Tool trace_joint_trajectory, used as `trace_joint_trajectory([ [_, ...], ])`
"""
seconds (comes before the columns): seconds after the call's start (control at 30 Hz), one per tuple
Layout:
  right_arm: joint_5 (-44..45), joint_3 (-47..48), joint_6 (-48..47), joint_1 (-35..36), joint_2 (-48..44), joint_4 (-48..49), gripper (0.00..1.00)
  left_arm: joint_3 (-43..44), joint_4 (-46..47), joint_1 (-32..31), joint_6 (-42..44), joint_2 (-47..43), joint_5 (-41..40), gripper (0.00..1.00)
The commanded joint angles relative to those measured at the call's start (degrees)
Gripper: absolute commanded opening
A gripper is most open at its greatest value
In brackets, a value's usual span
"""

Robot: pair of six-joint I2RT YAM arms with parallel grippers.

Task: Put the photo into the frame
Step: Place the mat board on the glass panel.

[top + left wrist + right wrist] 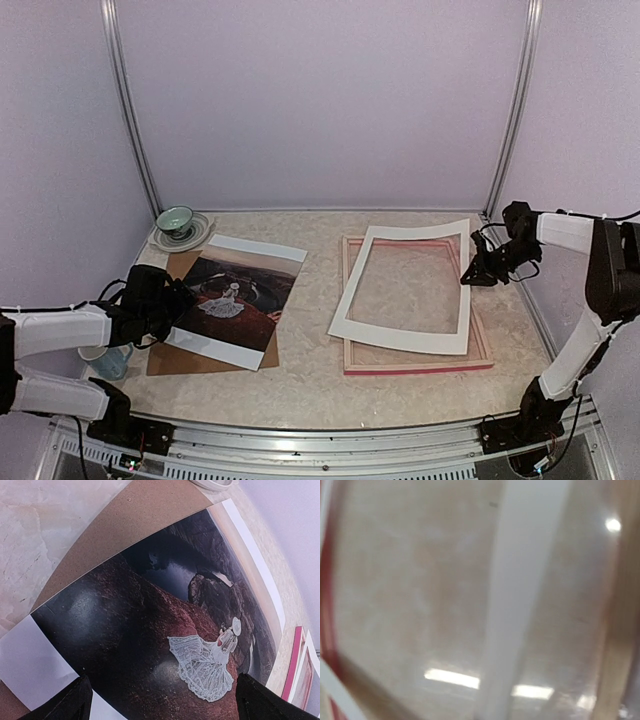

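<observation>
The photo (235,300), a dark reddish print with a pale figure in a white dress (205,665), lies flat on the left of the table. My left gripper (178,302) hovers over its near-left edge, open, both black fingertips (67,702) spread wide with nothing between them. The frame (415,362), with its pink edges, lies flat on the right. A white mat (400,335) hangs askew over it, its right side in my right gripper (474,274). The right wrist view is blurred: it shows a white mat strip (520,590) and a wood rail (615,630), and no fingers.
A brown backing board (195,357) lies under the photo. A teal cup on a saucer (177,222) stands at the back left, and a light blue mug sits beside my left arm. Lilac walls close in the back and both sides.
</observation>
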Motion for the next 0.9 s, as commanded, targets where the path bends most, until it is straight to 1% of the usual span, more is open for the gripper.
trace_joint_trajectory([
  [0.0,5.4,1.3,-1.1,-0.6,2.0,-2.3,0.10,0.4,0.3,-0.2,0.9,0.4,0.0,0.99],
  [0.17,12.8,1.6,-0.5,-0.6,3.0,-3.6,0.10,0.1,0.6,-0.2,0.8,0.6,0.1,0.99],
  [0.43,16.9,4.2,-0.6,0.1,5.3,-4.6,0.10,0.3,1.2,-0.4,0.8,1.5,0.7,0.99],
  [0.63,18.7,7.3,-2.4,3.2,7.9,-6.7,0.10,0.2,0.7,-0.6,0.7,1.3,0.3,0.99],
  [0.77,21.6,9.4,-3.7,6.5,9.6,-8.1,0.10,0.2,0.5,-0.6,0.7,1.1,0.1,0.99],
  [0.87,21.1,10.5,-4.1,7.4,10.1,-8.4,0.10,0.4,0.3,-0.8,0.8,1.2,0.1,0.99],
])
